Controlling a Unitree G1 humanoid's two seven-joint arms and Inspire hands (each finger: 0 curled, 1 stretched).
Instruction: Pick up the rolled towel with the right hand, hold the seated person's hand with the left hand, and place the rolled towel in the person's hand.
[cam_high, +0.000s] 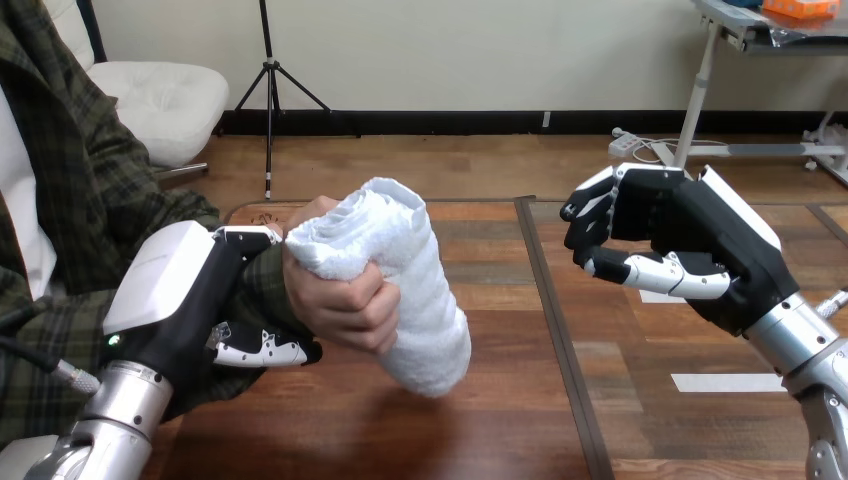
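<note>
I see the rolled towel (418, 290), white, fluffy and tilted, gripped in the person's hand (345, 305) above the worktop (500, 420). My left hand (185, 295) curls round the person's wrist (272, 290). My right hand (700, 240) hangs well apart at the right, fingers curled, empty.

The white rolled cloth towel (432, 300) is held in the person's hand (345, 300), with the black-and-white right hand (700, 240) well apart rightward.

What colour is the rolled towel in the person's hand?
The rolled towel is plain white, seen in the head view.
</note>
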